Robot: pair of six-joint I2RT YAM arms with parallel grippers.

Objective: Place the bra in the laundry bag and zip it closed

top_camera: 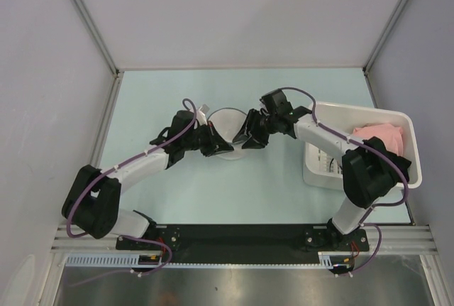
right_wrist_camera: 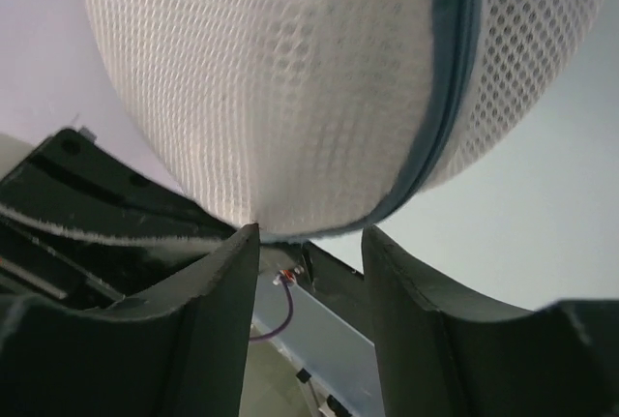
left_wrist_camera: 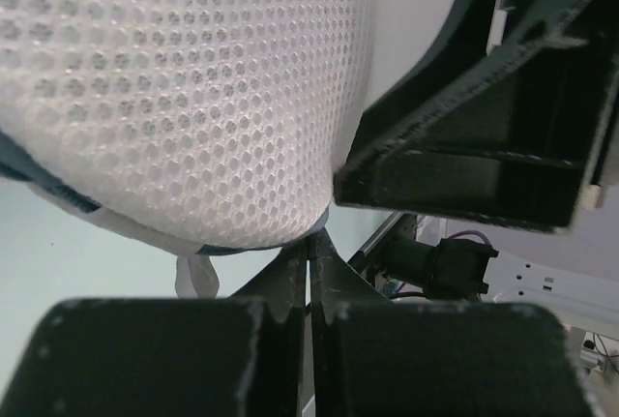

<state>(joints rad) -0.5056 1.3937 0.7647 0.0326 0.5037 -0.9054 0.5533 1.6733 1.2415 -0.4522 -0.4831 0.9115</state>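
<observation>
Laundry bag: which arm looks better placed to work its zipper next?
Probably the right arm: its jaws stand open right at the zipper rim. The left arm has its jaws shut, seemingly pinching the edge of the laundry bag.

Left arm (top_camera: 138, 165) and right arm (top_camera: 316, 132): white links, black joints, purple cables (top_camera: 298, 93) along each. Left gripper (left_wrist_camera: 309, 240), right gripper (right_wrist_camera: 309, 233): matte black, ridged print.

On the worktop (top_camera: 248, 192), the laundry bag (top_camera: 228, 127) lies between left claw (top_camera: 213, 143) and right claw (top_camera: 246, 138); rightward, a garment (top_camera: 379, 135) in a bin (top_camera: 362, 111).
</observation>
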